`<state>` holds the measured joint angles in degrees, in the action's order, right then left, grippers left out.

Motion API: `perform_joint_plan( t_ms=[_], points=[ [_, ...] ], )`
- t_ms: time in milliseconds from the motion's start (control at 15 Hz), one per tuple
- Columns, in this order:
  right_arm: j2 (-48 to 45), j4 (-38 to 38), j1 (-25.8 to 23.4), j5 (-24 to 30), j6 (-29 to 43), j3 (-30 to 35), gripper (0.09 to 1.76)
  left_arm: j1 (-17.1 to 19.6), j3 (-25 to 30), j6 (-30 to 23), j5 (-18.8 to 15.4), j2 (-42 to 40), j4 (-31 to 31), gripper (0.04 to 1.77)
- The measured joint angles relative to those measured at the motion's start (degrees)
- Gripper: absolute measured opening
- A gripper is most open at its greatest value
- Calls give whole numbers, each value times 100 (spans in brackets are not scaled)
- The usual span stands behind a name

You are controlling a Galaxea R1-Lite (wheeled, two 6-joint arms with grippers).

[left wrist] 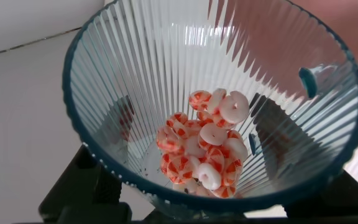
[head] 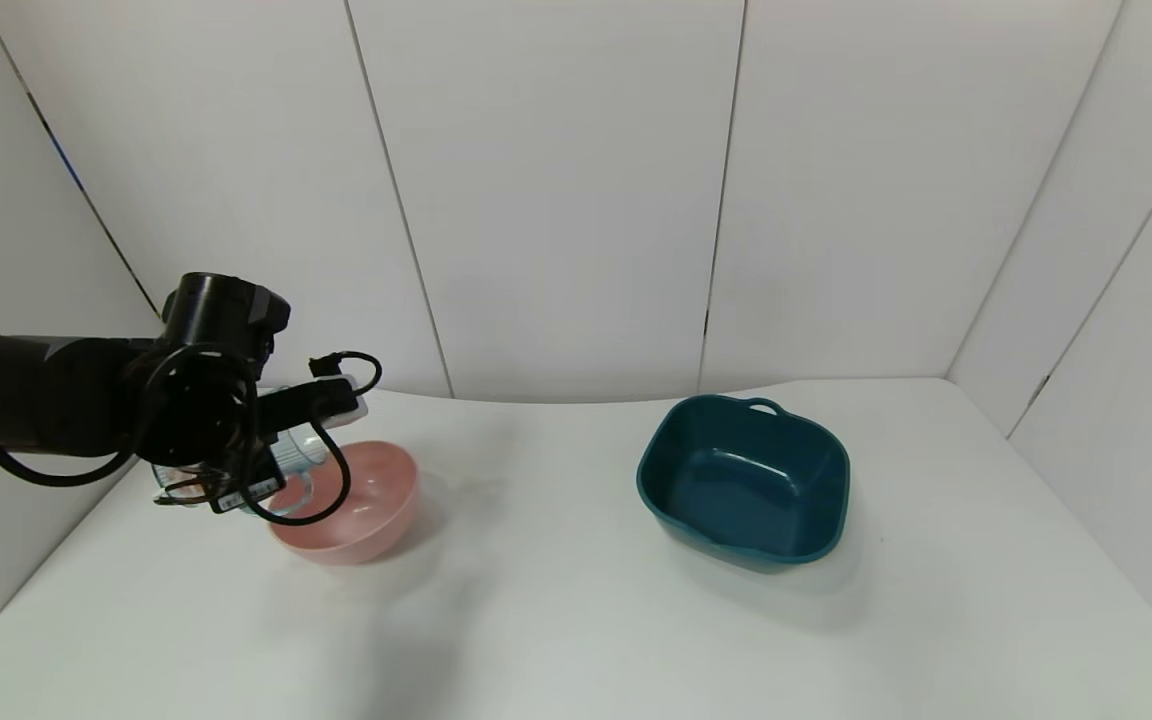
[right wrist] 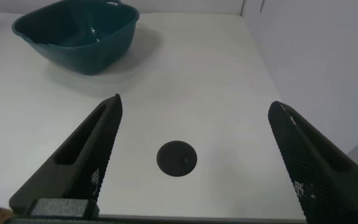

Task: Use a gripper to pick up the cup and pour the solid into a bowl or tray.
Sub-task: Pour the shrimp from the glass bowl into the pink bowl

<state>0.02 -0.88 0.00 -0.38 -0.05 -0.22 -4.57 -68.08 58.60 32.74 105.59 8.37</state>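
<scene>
My left gripper (head: 271,450) is shut on the cup (head: 291,457), a ribbed pale-blue mug, and holds it tilted above the near-left rim of the pink bowl (head: 376,510). In the left wrist view I look into the cup's (left wrist: 135,56) mouth. The solid (left wrist: 207,149), a heap of red and white rings, lies inside against the cup's lower wall. The black fingers (left wrist: 278,140) show through the cup's walls, and the bowl (left wrist: 347,25) shows pink behind it. My right gripper (right wrist: 196,104) is open and empty above the table, out of the head view.
A dark teal basin (head: 746,480) with a handle stands on the right half of the white table (head: 556,620); it also shows in the right wrist view (right wrist: 79,34). A round dark hole (right wrist: 177,158) lies in the tabletop below my right gripper. White walls close in behind and on both sides.
</scene>
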Motion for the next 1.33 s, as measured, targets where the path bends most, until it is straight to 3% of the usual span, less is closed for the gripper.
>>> perform_joint_plan(
  t_ms=[533,1333],
  points=[
    [0,0,0,-2,5,4,171,-182,-35,232,429,193,0,133],
    [0,0,0,2,2,0,171,-265,-101,1106,905,345,-4,133]
  ],
)
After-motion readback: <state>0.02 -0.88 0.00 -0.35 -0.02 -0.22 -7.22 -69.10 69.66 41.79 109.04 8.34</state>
